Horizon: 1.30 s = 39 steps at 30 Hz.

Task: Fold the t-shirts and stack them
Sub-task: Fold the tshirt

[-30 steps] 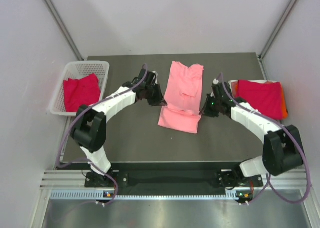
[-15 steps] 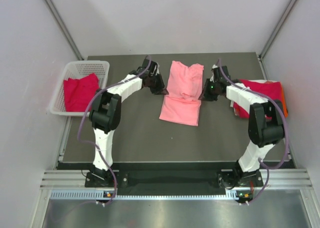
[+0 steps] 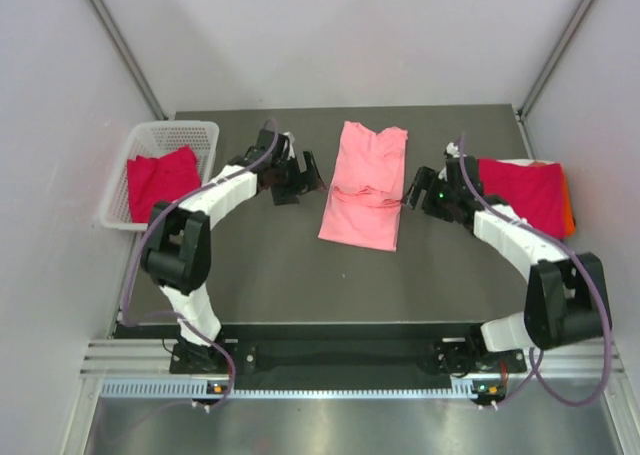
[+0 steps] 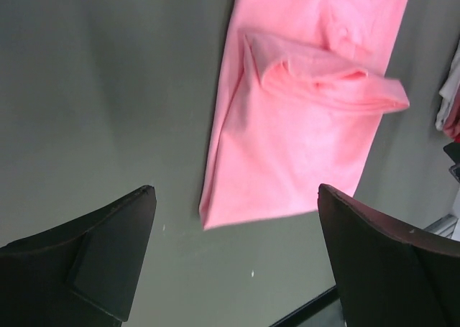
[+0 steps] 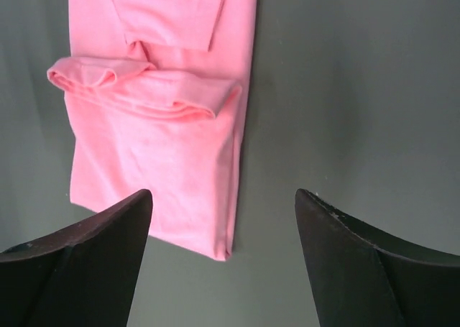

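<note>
Pink t-shirt [image 3: 362, 190] lies long axis near-to-far between left tool [image 3: 299, 179] and right tool [image 3: 414, 193], both spread wide

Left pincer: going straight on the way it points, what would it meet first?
The left pincer, open, would likely meet the edge of the pink t-shirt; if tilted down, the bare table just before it. Depth is unclear.

**Soft cloth on a matt tabletop**

The salmon-pink t-shirt [image 3: 362, 185] is soft, matt cloth, rumpled along its fold. The crimson t-shirt [image 3: 160, 183] and the crimson stack [image 3: 520, 195] look like the same matt cloth. The basket [image 3: 170, 127] is white plastic mesh. The table [image 3: 250, 265] is dark, smooth and matt. The left gripper [image 4: 236, 190] and right gripper [image 5: 223, 192] have matt black plastic fingers [image 4: 108, 248].
</note>
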Tool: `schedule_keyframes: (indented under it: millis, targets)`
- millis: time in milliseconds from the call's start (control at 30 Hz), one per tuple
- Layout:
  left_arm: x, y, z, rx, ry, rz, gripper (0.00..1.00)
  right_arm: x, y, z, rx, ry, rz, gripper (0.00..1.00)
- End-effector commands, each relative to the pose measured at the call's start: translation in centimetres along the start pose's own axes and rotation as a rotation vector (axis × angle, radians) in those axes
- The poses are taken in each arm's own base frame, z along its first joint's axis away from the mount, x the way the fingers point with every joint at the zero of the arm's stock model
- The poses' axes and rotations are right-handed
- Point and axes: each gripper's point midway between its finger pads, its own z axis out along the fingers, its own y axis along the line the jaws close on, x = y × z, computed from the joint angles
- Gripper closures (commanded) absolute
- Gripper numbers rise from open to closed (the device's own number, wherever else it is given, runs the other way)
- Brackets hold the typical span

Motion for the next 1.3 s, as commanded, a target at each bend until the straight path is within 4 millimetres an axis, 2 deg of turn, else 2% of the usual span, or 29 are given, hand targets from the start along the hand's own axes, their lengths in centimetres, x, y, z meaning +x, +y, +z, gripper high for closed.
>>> schedule_keyframes:
  millis: [0, 33, 100, 133, 167, 200, 233, 300, 333, 500, 600, 767, 800, 1067, 1267]
  targets:
    - [0.1, -0.7, -3.2, 0.024, -0.084, 0.061, 0.02, 0.7, -0.9, -1.5, -0.013, -0.053, -0.034, 0.20]
    - [1.3, 0.2, -3.2, 0.010, -0.067, 0.058, 0.02, 1.2, -1.0, -1.9, -0.019, -0.041, -0.046, 0.20]
    - [1.6, 0.1, -4.2, 0.023, -0.092, 0.074, 0.02, 3.1, -1.4, -2.6, -0.030, -0.003, -0.056, 0.21]
    - [2.5, 0.7, -4.1, 0.016, -0.081, 0.079, 0.01, 3.3, -1.2, -3.2, -0.051, -0.013, -0.057, 0.21]
    - [2.5, 0.7, -4.5, 0.021, -0.092, 0.084, 0.01, 3.5, -0.6, -3.4, -0.095, -0.016, -0.049, 0.20]
    - [2.9, 0.9, -4.4, 0.016, -0.084, 0.087, 0.01, 5.0, -1.2, -3.2, -0.099, 0.008, -0.034, 0.20]
    - [3.3, 1.8, -4.2, -0.011, -0.082, 0.081, 0.01, 5.3, -1.1, -3.3, -0.113, 0.007, -0.027, 0.20]
    - [3.7, 1.9, -4.3, -0.005, -0.083, 0.086, 0.01, 6.5, -1.5, -3.2, -0.115, 0.031, -0.012, 0.22]
    - [4.6, 2.3, -4.1, 0.003, -0.060, 0.085, 0.03, 6.9, -1.6, -3.2, -0.118, 0.037, -0.002, 0.24]
    - [6.4, 2.6, -3.6, 0.034, -0.023, 0.087, 0.18, 8.9, -2.0, -2.9, -0.136, 0.073, 0.024, 0.35]
    - [7.0, 3.0, -3.2, 0.034, -0.002, 0.087, 0.23, 9.5, -2.0, -2.6, -0.150, 0.083, 0.014, 0.40]
    - [7.8, 3.3, -2.1, 0.035, 0.031, 0.088, 0.24, 10.4, -2.0, -1.8, -0.154, 0.115, 0.000, 0.45]
    - [8.0, 3.3, -1.9, 0.040, 0.038, 0.088, 0.24, 10.3, -1.4, -1.7, -0.167, 0.118, -0.014, 0.46]
    - [9.3, 2.7, 0.1, 0.036, 0.098, 0.103, 0.31, 11.6, -0.3, 0.3, -0.154, 0.188, -0.051, 0.50]
    - [9.2, 2.2, 1.1, 0.028, 0.109, 0.104, 0.34, 11.7, 0.4, 1.4, -0.146, 0.209, -0.069, 0.53]
